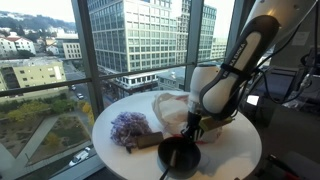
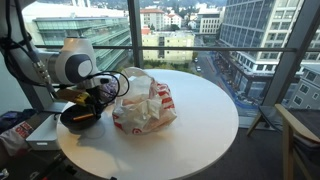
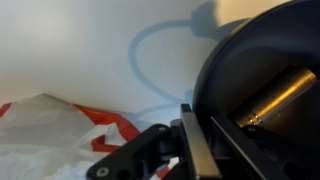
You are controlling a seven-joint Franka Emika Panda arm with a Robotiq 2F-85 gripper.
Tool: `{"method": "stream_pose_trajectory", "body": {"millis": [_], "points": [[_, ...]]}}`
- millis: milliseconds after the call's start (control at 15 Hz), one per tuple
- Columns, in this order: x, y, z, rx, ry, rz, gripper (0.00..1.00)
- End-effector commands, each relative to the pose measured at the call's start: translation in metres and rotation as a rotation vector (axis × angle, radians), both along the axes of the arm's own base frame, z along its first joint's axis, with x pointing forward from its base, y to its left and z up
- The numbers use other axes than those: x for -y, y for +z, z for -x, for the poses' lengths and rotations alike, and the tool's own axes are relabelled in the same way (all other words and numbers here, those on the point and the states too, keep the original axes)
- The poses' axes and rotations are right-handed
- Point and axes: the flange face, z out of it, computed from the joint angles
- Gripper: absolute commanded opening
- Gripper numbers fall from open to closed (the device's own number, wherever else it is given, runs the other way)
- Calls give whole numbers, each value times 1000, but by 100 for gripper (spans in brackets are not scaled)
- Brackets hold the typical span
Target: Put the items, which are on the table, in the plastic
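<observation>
- Progress stands at the very start: none of the three items shows inside the plastic bag [image 1: 172,108], though you cannot see into it.
- Your tool [image 1: 191,134] looks clenched on the rim of the black bowl [image 1: 180,157]. In the wrist view one finger [image 3: 195,145] sits hard against the bowl's wall.
- Directly under the tool, the bowl appears to rest on the counter [image 1: 235,150], not lifted.
- Just beside the tool lies the bag, close to the bowl.
- Off to the tool's other side, the brown piece [image 1: 148,140] lies nearer and the purple cloth [image 1: 128,127] beyond it, both untouched.
- You have all three items left to put in the bag.
</observation>
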Motion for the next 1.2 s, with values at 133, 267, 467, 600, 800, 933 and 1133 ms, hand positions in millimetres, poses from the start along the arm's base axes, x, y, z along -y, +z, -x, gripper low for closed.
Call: {"method": "stream_pose_trajectory", "body": {"millis": [133, 267, 467, 600, 800, 933, 1133], "points": [[12, 43, -22, -10, -81, -26, 11], [16, 48, -29, -29, -108, -41, 12], [24, 46, -33, -62, -134, -52, 12], [28, 43, -31, -84, -127, -45, 38], [37, 51, -21, -55, -51, 38, 58], [34, 39, -27, -74, -68, 17, 49], [42, 38, -33, -73, -90, -33, 84]]}}
